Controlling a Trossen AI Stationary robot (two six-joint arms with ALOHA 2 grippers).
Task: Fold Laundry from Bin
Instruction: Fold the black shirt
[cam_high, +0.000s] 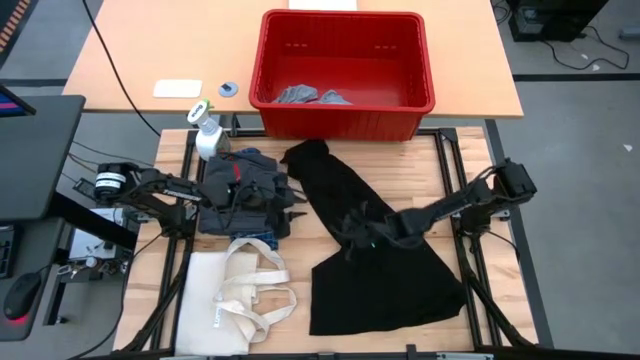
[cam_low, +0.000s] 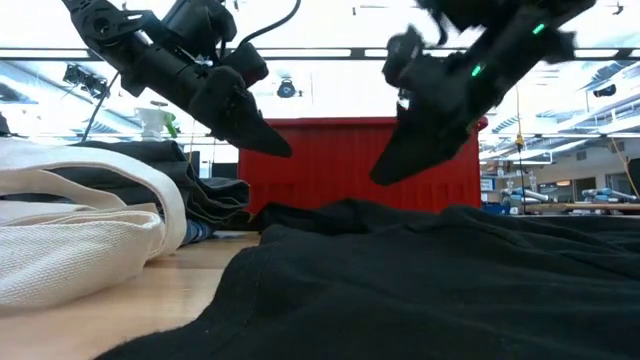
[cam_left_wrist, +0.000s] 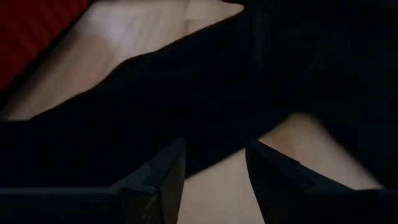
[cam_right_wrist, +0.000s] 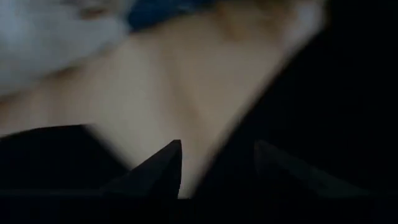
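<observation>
Leftmost on the wooden counter (cam_high: 450, 170) lies a cream canvas tote bag with long handles (cam_high: 235, 295), and behind it a white spray bottle (cam_high: 207, 135). Next, the left hand (cam_high: 296, 212) hovers with fingers spread and empty, just past a folded stack of dark grey and blue plaid laundry (cam_high: 240, 190). Centrally, a large black garment (cam_high: 385, 275) sprawls flat. Above its left edge, the right hand (cam_high: 352, 236) hangs spread, pinching nothing. Behind, a large red plastic bin (cam_high: 345, 70) holds small light grey pieces (cam_high: 300, 96).
</observation>
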